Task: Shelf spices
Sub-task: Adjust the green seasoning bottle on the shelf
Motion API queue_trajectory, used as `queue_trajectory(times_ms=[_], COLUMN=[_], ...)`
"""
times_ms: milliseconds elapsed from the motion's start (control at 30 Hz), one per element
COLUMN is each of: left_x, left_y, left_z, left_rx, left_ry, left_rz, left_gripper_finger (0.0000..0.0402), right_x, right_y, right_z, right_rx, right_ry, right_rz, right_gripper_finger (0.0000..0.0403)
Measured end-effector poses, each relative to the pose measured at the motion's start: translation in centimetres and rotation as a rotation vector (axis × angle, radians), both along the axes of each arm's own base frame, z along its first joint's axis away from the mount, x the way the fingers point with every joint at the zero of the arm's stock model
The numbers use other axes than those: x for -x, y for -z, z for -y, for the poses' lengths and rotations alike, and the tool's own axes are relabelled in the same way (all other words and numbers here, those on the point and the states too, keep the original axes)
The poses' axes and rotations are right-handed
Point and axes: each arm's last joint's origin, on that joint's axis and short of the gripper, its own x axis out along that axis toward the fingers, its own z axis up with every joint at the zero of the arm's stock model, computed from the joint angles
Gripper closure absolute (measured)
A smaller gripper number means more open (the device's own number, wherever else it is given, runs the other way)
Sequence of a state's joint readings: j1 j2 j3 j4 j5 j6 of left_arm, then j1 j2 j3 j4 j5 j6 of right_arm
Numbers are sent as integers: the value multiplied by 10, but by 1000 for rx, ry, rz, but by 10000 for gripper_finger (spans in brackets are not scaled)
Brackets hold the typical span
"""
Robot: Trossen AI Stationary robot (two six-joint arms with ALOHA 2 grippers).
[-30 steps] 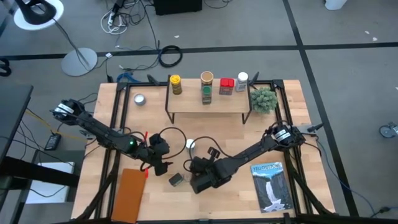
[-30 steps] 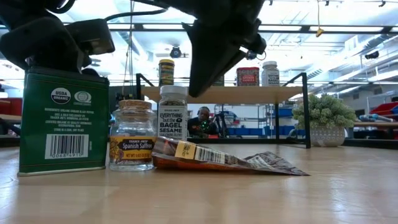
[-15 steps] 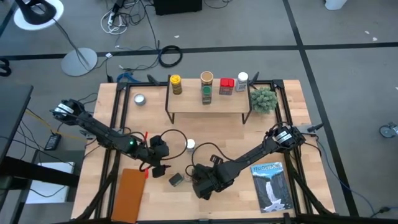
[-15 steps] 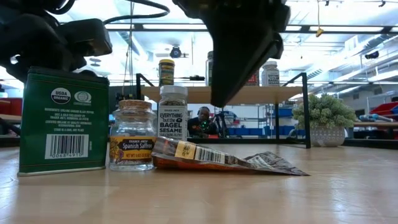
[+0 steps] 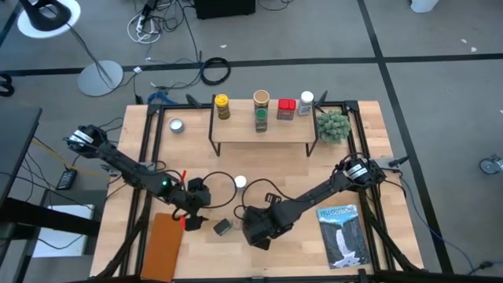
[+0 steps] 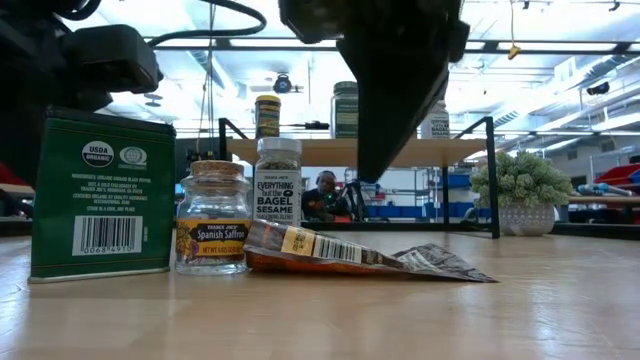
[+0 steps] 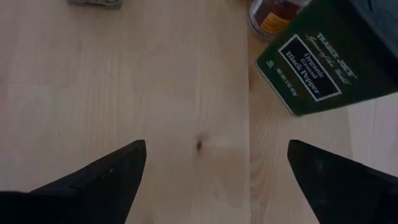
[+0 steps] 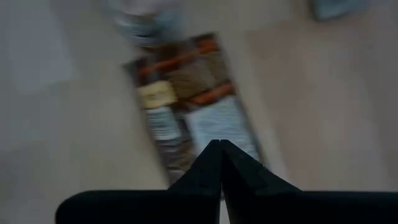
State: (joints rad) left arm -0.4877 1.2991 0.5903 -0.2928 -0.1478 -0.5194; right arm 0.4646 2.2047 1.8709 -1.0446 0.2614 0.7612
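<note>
The shelf (image 5: 263,131) stands at the far side with several spice jars on its plank: yellow-topped (image 5: 222,106), tan (image 5: 261,98), green (image 5: 261,119), red (image 5: 286,108), white (image 5: 306,101). On the table in front lie a green pepper tin (image 6: 100,195), a saffron jar (image 6: 212,218), a bagel-sesame jar (image 6: 278,182) and a flat brown packet (image 6: 350,255). My right gripper (image 8: 219,144) is shut and hangs over the packet (image 8: 186,106), clear of it (image 6: 372,172). My left gripper (image 7: 216,144) is open over bare wood beside the tin (image 7: 323,62).
A brown board (image 5: 163,244) lies at the near left and a blue-and-white book (image 5: 343,234) at the near right. A silver tin (image 5: 176,125) and a small plant (image 5: 333,124) flank the shelf. Cables loop across the table's middle (image 5: 212,169).
Both wrists have turned while the arms stayed about where they were. My right gripper, still shut, has swung over the packet toward the table's near edge. My left gripper, still open, has shifted slightly toward the near left corner.
</note>
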Motion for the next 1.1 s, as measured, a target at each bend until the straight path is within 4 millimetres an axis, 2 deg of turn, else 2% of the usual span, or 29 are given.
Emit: queue_trajectory(times_ms=[233, 367, 533, 600, 700, 833, 933, 1000, 1100], left_x=[3, 4, 4, 4, 4, 4, 4, 3, 2], left_y=[0, 0, 0, 0, 0, 0, 0, -1, -1], left_z=[6, 8, 8, 8, 8, 8, 8, 8, 9], left_rx=[-5, -17, -31, -31, -28, -32, -37, -39, -34], left_ry=[38, 75, 96, 97, 97, 103, 111, 118, 119], left_rz=[4, 6, 9, 8, 8, 10, 13, 19, 31], left_gripper_finger=[5, 5, 5, 5, 5, 5, 5, 5, 5], right_x=[12, 19, 36, 48, 69, 100, 125, 140, 156], right_y=[1, 16, 49, 53, 43, 12, -8, -12, -10], right_z=[11, 18, 34, 40, 48, 56, 54, 50, 39], right_rx=[265, 419, 430, 386, 294, 85, -69, -135, -132], right_ry=[-12, -7, 27, 32, 43, 73, 132, 189, 249], right_rz=[-61, -76, -107, -94, -19, 194, 373, 462, 559], right_gripper_finger=[399, 396, 401, 400, 401, 401, 401, 401, 402])
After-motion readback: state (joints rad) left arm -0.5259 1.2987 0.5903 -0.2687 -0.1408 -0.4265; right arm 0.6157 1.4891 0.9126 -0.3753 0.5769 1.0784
